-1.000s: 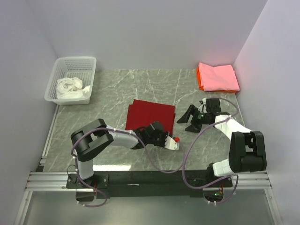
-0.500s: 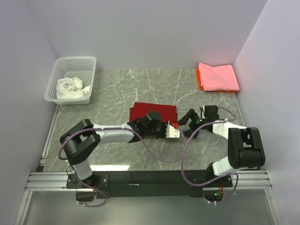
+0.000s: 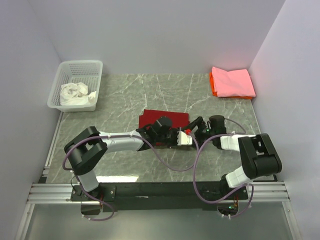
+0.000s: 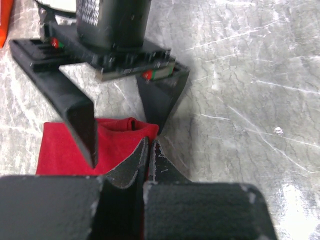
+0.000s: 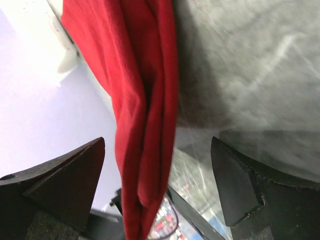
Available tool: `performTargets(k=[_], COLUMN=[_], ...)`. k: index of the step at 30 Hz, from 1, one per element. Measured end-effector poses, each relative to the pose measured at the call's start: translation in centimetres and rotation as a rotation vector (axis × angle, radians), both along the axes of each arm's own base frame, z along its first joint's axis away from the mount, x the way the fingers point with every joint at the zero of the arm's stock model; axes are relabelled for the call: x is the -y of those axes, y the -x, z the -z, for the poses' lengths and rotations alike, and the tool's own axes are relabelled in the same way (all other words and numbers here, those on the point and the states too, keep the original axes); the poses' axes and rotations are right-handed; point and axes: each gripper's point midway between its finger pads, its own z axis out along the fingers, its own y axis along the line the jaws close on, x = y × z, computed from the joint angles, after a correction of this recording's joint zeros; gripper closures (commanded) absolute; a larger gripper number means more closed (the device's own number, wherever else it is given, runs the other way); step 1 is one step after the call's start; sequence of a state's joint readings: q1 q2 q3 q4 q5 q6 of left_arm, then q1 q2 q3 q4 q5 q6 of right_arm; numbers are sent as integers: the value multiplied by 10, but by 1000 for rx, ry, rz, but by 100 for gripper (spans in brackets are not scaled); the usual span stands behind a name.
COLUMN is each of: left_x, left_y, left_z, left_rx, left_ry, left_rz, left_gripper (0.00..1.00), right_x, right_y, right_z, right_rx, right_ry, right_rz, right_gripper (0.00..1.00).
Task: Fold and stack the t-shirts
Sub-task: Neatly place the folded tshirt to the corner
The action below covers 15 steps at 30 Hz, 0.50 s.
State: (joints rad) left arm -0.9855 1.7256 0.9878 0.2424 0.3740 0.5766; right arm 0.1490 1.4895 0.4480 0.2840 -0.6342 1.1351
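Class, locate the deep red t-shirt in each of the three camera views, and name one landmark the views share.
Top external: deep red t-shirt, table centre.
Left wrist: lower left, pinched by the left gripper.
Right wrist: centre-left, between the fingers of the open right gripper.
Shared landmark: grey marble tabletop.

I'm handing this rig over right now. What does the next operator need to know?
Left pincer: shut on the deep red cloth t-shirt at its near right corner.
Right pincer: open, straddling that same corner, not gripping.
Done: folded pink t-shirt stacked on the orange t-shirt, far right corner.
Crumpled white t-shirt lies in the white plastic lattice basket, far left.
Left: finish folding red, stack it, then white.
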Motion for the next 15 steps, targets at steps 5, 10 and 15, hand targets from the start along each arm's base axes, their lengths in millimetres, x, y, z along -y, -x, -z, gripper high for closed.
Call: performTargets(k=[5,10,15], left_x=[1,6,8], left_y=[0,-3,-5], left_z=[0,-2,-1], left_rx=[-13,-13,-24], left_ry=[3,10,11], left_rz=[-3,-7,-14], left_gripper=[100,99,99], right_x=[-15,-22,-23], right_y=[-12,-31,-42], right_z=[3,8,14], right_rx=[-10,-15,-12], right_ry=[-31,-65,-74], right_rz=[15,35,66], right_gripper=[13,30,50])
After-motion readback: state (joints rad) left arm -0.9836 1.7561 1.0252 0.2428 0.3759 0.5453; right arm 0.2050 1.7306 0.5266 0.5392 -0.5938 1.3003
